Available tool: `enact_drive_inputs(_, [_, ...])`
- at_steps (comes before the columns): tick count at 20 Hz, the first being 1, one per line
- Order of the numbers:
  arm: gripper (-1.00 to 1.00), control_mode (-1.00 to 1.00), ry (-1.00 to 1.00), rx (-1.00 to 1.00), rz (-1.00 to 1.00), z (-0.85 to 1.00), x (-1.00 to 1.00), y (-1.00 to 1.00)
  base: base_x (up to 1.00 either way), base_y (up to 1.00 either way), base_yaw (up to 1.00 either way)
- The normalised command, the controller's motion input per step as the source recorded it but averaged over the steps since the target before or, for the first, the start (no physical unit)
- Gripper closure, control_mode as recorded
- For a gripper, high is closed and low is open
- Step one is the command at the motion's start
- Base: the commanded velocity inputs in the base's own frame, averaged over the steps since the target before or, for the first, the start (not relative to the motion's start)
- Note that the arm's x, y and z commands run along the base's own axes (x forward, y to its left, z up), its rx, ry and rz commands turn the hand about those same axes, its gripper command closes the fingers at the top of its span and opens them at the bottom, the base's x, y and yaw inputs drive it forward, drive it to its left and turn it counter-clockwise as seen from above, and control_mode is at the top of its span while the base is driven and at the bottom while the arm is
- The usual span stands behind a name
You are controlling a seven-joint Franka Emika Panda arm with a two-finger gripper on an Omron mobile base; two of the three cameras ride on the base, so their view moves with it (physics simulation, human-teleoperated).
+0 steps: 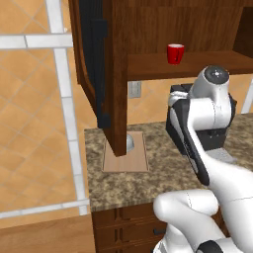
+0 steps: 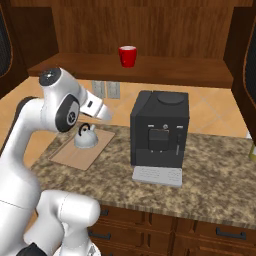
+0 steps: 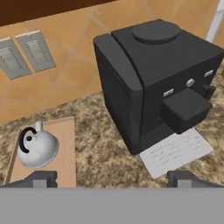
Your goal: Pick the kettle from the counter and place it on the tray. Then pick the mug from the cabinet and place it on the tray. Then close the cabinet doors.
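The silver-grey kettle point(image 3: 36, 148) with its black handle stands upright on the tan tray point(image 3: 66, 148), at the counter's point(image 3: 105, 148) left end. My gripper point(image 3: 112, 177) hovers above the counter between kettle and coffee machine, open, nothing between its fingertips point(image 3: 41, 177). From the right base view the kettle point(image 2: 86, 137) sits on the tray point(image 2: 72, 156) just below my hand. The red mug point(image 2: 128, 56) stands on the cabinet shelf point(image 2: 170, 70), well above the gripper. In the left base view, the mug point(image 1: 175, 53) shows on the shelf; the open left cabinet door point(image 1: 99, 64) hides part of the kettle point(image 1: 130, 144) and tray point(image 1: 126, 160).
A large black coffee machine point(image 2: 160, 132) stands mid-counter, right of the tray, with its grey drip grate point(image 3: 175, 151) in front. Wall outlets point(image 3: 26, 54) sit behind the tray. The right cabinet door point(image 2: 247, 65) hangs open at the right edge. Drawers point(image 2: 200, 232) lie under the counter.
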Motion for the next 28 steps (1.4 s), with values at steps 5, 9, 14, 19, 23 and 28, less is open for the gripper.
enact_drive_inputs(5, [-1.00,-1.00,0.01,-0.03,0.00,0.36,-0.04,-0.18,0.00,0.00,0.00])
enact_drive_inputs(9, [-1.00,-1.00,0.01,0.00,0.00,0.00,0.06,0.00,0.00,0.00,0.00])
enact_drive_inputs(14, [-1.00,-1.00,0.01,0.00,-0.01,0.56,0.16,-0.12,0.00,0.00,0.00])
enact_drive_inputs(19, [-1.00,-1.00,0.00,0.00,-0.03,0.61,0.27,-0.22,0.00,0.00,0.00])
enact_drive_inputs(23, [-1.00,-1.00,-0.03,0.00,0.00,0.21,0.67,0.00,0.00,0.00,0.00])
enact_drive_inputs(28, [-1.00,-1.00,-0.09,0.00,0.00,0.12,0.72,0.09,0.00,0.00,0.00])
